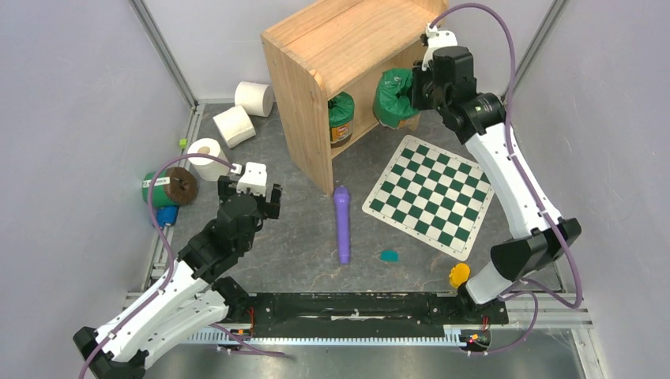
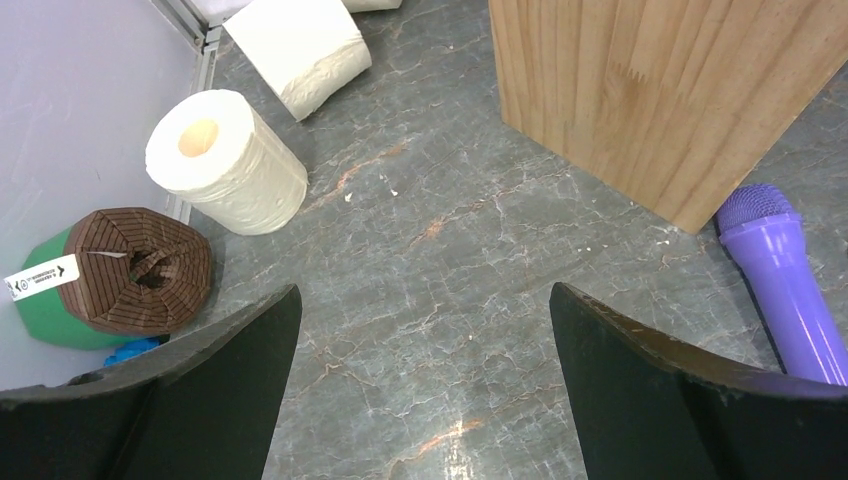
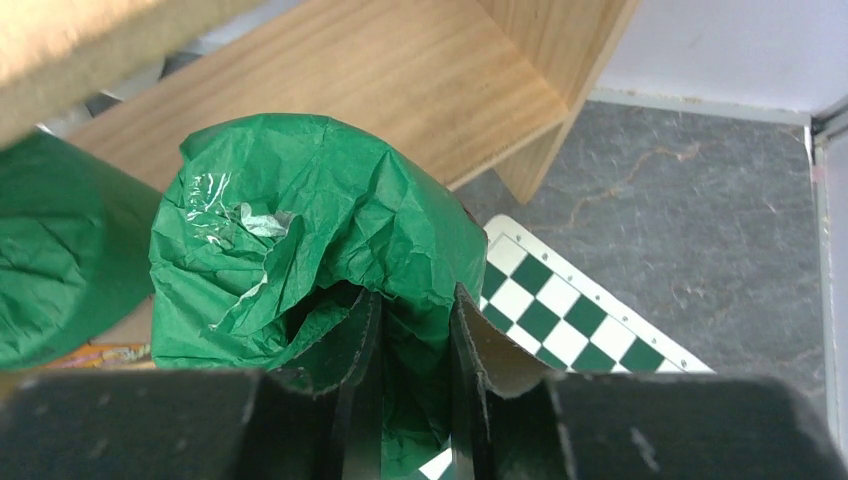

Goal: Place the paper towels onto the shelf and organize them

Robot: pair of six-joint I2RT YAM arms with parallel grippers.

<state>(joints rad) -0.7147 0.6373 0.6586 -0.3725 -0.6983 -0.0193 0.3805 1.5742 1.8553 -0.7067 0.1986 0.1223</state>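
Three white paper towels lie on the table left of the shelf (image 1: 348,39): one (image 1: 254,98) at the back, one (image 1: 234,125) on its side, one (image 1: 208,159) upright. The left wrist view shows the upright roll (image 2: 225,160) and the lying roll (image 2: 300,50). My left gripper (image 1: 250,192) is open and empty over bare table (image 2: 422,300), a little in front of the upright roll. My right gripper (image 1: 407,88) is shut on the rim of a green paper-wrapped canister (image 3: 300,220) at the front of the shelf's lower board (image 3: 400,90).
A second green canister (image 1: 341,118) stands in the lower tier. A green canister with a brown lid (image 1: 170,188) lies by the left wall. A purple microphone (image 1: 342,223) and a checkered board (image 1: 433,193) lie in front of the shelf.
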